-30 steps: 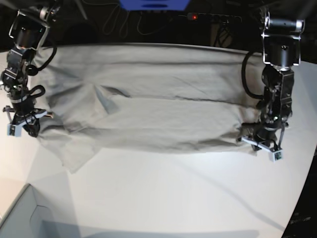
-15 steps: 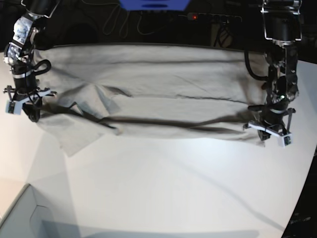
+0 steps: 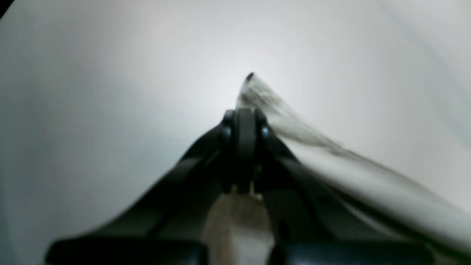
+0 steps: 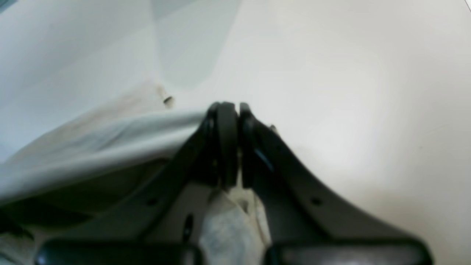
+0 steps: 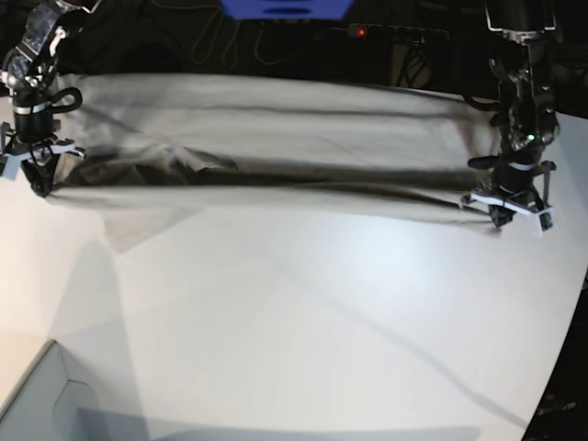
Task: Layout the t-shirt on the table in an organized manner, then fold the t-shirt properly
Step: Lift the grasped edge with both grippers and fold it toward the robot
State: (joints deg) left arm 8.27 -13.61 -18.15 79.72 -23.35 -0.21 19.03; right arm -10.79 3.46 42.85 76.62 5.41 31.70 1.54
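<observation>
The light grey-beige t-shirt (image 5: 266, 138) stretches across the far part of the white table (image 5: 303, 322), its near edge lifted and pulled taut between both arms. My left gripper (image 5: 501, 219), on the right of the base view, is shut on the shirt's right end; in the left wrist view its shut fingertips (image 3: 244, 121) pinch the cloth (image 3: 331, 165). My right gripper (image 5: 39, 188), on the left of the base view, is shut on the other end; the right wrist view shows its fingertips (image 4: 228, 121) clamping the cloth (image 4: 103, 147).
A pale box corner (image 5: 41, 404) sits at the near left. The table's curved edge (image 5: 574, 312) runs down the right side. Dark cables and a power strip (image 5: 395, 32) lie behind the table's far edge.
Both grippers have lifted and moved toward the far side, raising the shirt's near edge. The cloth is now pulled taut, and a shadowed fold runs along its length.
</observation>
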